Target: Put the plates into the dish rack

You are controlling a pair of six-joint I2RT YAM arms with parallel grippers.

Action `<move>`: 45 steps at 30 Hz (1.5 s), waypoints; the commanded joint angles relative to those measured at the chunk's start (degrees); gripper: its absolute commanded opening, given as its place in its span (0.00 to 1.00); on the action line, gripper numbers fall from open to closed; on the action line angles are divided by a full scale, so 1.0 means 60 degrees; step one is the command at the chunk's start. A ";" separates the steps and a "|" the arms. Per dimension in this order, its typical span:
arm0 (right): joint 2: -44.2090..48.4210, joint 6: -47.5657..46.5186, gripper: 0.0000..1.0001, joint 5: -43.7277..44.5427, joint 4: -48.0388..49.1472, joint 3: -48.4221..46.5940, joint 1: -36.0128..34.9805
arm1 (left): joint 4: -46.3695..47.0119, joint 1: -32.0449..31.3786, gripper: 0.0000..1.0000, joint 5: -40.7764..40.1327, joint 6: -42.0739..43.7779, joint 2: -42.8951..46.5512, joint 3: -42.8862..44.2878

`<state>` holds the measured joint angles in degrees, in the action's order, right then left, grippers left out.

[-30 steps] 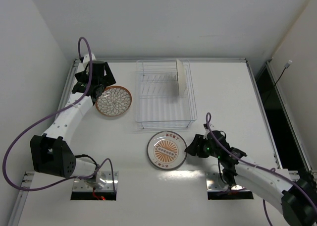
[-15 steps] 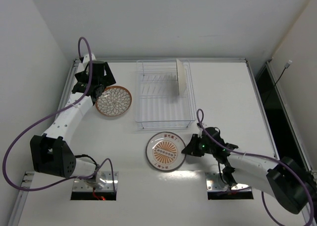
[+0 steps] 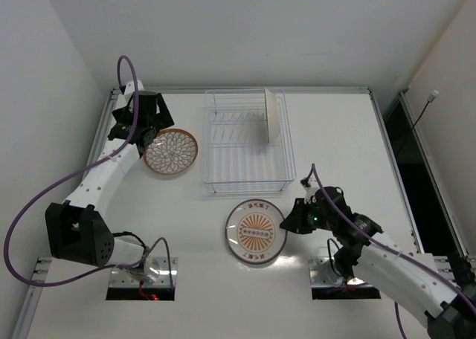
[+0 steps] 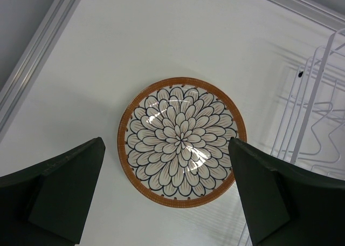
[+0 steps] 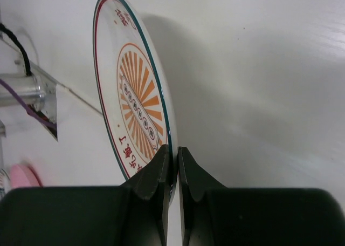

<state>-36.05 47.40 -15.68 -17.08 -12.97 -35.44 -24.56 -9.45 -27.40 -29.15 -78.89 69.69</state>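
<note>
sunburst plate (image 3: 256, 231): glossy glaze | petal plate (image 4: 182, 135): glossy glaze | dish rack (image 3: 247, 183): pale wire | table (image 3: 335, 146): matt white

The dish rack (image 3: 239, 163) of thin pale wire stands at the far middle, and one plate (image 3: 272, 114) stands upright in its far right part, seen only edge-on. A brown-rimmed plate (image 3: 170, 151) with white petal pattern lies flat just left of the rack, not touching it. The pale-rimmed plate (image 3: 256, 230) with orange sunburst centre is just near of the rack, its right rim pinched by the right gripper (image 3: 287, 224).
</note>
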 commanded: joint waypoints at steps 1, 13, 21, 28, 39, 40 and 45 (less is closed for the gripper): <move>0.0587 -0.1290 0.00 -0.0215 -0.1720 -0.1263 -0.0070 | 0.0269 -0.0007 1.00 -0.0019 0.0024 0.0170 0.0294; 0.0430 -0.2567 0.00 0.0459 -0.3101 -0.5160 -0.0070 | 0.0269 -0.0007 1.00 -0.0107 0.0024 0.0170 0.0294; -0.2733 -0.2567 0.00 0.4955 -0.3645 -0.8998 -0.0158 | 0.0269 -0.0007 1.00 -0.0107 0.0024 0.0082 0.0294; -0.6057 -0.2567 0.00 0.8015 -0.3524 -1.1736 -0.0465 | 0.0269 -0.0007 1.00 -0.0107 0.0024 0.0082 0.0294; -1.1709 -0.2625 0.00 1.2380 -0.6088 -1.8357 -0.1986 | 0.0269 -0.0007 1.00 -0.0194 0.0024 0.0082 0.0294; -1.2049 -0.2728 0.00 1.2573 -0.6089 -1.9042 -0.2076 | 0.0269 -0.0007 1.00 -0.0194 0.0024 0.0082 0.0294; -1.3457 -0.3518 0.00 1.4255 -0.6294 -2.0176 -0.2384 | 0.0269 -0.0007 1.00 -0.0194 0.0024 -0.0107 0.0294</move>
<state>-114.72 29.39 58.02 -53.87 -130.19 -49.28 -24.56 -9.45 -27.88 -29.15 -78.91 69.69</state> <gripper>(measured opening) 0.053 1.000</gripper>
